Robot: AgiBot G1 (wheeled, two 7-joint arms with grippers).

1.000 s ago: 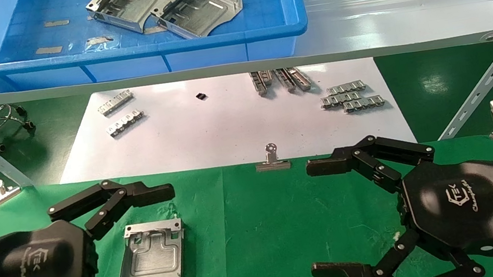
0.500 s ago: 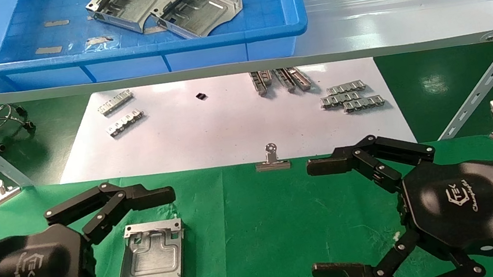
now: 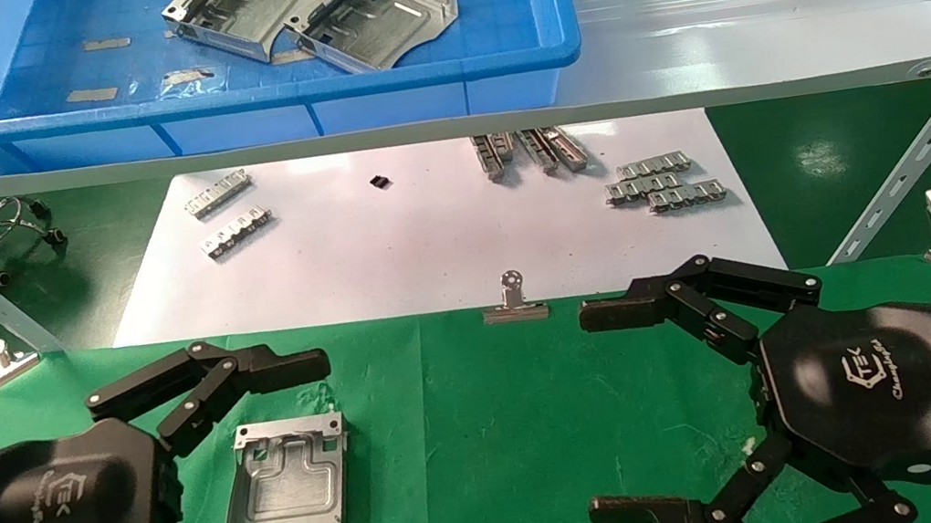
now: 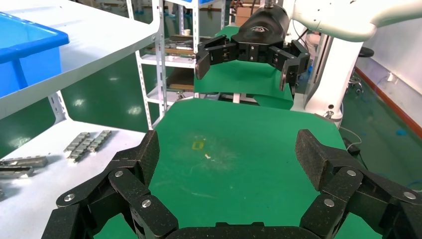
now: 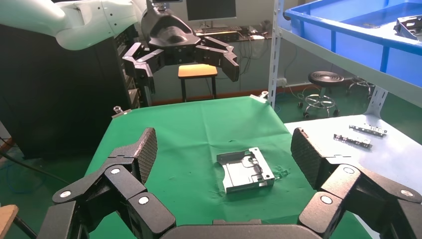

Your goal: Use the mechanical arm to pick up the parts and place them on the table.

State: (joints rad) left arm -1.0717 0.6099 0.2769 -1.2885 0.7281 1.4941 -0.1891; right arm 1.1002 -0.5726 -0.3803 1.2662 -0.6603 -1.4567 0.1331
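Note:
One silver stamped part (image 3: 287,489) lies flat on the green table (image 3: 474,445), near its left side. My left gripper (image 3: 338,460) is open and empty, with its black fingers standing on either side of that part and not touching it. My right gripper (image 3: 590,414) is open and empty over bare green cloth at the right. Two more parts (image 3: 242,1) (image 3: 378,14) lie in the blue bin (image 3: 220,102) on the shelf. The right wrist view shows the table's part (image 5: 246,169) between its own fingers (image 5: 144,149). The left wrist view shows bare cloth with a yellowish mark (image 4: 198,144).
The silver metal shelf (image 3: 762,23) overhangs a white sheet (image 3: 427,249) that carries grey link strips (image 3: 666,181). Binder clips (image 3: 514,302) (image 3: 1,363) hold the cloth's far edge. A slanted shelf brace (image 3: 919,147) runs at the right.
My left gripper dipped slightly toward me and came back, staying open around the part. The part and my right gripper have not moved.

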